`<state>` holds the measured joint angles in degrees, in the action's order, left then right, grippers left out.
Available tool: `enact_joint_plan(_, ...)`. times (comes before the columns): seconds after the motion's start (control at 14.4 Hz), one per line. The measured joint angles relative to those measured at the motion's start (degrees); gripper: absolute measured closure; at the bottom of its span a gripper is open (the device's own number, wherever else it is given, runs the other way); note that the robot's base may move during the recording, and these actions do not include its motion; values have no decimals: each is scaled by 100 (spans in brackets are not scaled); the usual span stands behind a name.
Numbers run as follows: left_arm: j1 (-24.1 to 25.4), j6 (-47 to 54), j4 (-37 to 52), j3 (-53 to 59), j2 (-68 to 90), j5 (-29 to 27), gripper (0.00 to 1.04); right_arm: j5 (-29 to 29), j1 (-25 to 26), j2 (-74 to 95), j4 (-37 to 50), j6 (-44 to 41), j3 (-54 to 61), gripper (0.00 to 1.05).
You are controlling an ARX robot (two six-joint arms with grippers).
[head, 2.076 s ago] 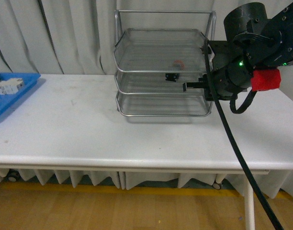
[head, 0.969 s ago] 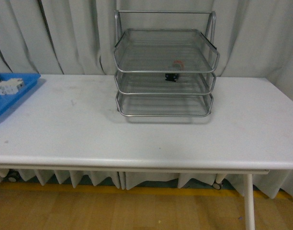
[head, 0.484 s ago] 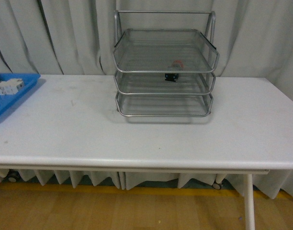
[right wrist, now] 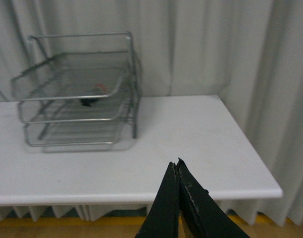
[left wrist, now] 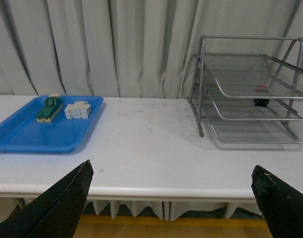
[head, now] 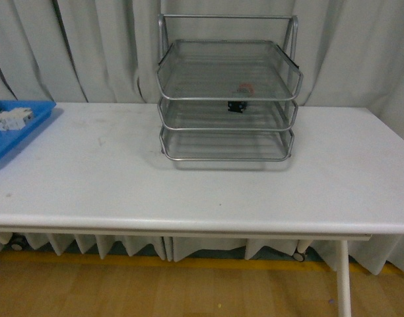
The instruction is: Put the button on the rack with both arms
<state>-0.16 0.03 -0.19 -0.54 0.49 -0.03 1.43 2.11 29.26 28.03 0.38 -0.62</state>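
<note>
On the rack's middle tier the button sits placed; left gripper spread wide, right gripper pinched empty — park both clear.

From the front we face the rack square across the table. Our left wrist view looks from off the near edge; our right wrist view likewise. All three share the rack.

We see a blue tray on the white table, holding a green-and-cream switch block beside a white blocky component; grey curtains hang behind.
</note>
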Motion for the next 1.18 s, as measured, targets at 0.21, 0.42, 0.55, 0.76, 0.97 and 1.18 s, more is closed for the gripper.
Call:
enact_joint_plan(0.21, 0, 0, 0, 0, 0, 2, 7, -146, -210, -708, -597, -7, 2, 103)
enact_joint_plan(0.42, 0, 0, 0, 0, 0, 2, 7, -144, -210, -1244, -1097, -7, 2, 103)
enact_joint_plan(0.55, 0, 0, 0, 0, 0, 2, 7, -144, -210, -1515, -1377, -7, 2, 103)
enact_joint_plan(0.76, 0, 0, 0, 0, 0, 2, 7, -144, -210, -1829, -1703, -7, 2, 103)
enact_joint_plan(0.97, 0, 0, 0, 0, 0, -2, 7, -142, -210, -2835, -2833, -7, -2, 103)
enact_joint_plan(1.18, 0, 0, 2, 0, 0, 2, 7, -144, -210, -2903, -2809, -7, -2, 103)
